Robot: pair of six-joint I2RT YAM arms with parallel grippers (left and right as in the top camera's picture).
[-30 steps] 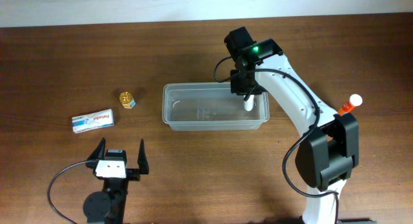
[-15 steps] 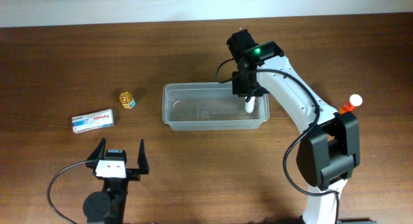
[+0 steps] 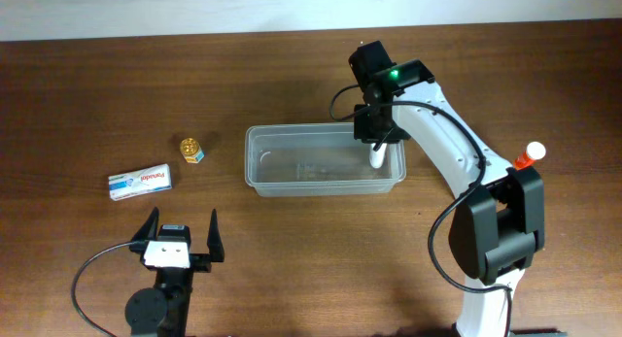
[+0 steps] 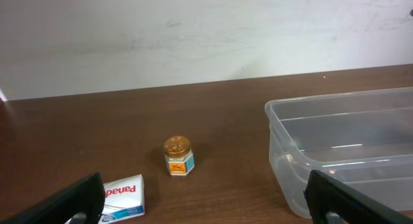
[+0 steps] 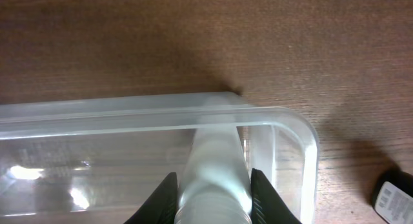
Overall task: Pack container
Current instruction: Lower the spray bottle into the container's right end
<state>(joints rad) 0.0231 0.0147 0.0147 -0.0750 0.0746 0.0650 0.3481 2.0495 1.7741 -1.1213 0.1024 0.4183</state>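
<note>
Right gripper [image 3: 375,146] grips a white bottle [image 3: 376,159], tilted into the right end of the container [image 3: 292,131] beneath it. Advise lowering the bottle to the container floor, clear of the rim, before release. Left gripper [image 3: 184,220] is spread wide, well left of the container.

right arm [image 3: 442,133]: white curved shells; black housings at the joints and base.
status lamp [image 3: 393,76]: small, green, lit, set in the black wrist block.
right cable [image 3: 437,242]: thin, black, looping beside the base.
right gripper [image 5: 213,175]: black fingers with rounded tips.
left gripper [image 3: 184,219]: two black tapered fingers on a white block with a small dark label.
left arm [image 3: 151,308]: black round body; thin black left cable [image 3: 86,269] looping off it.
</note>
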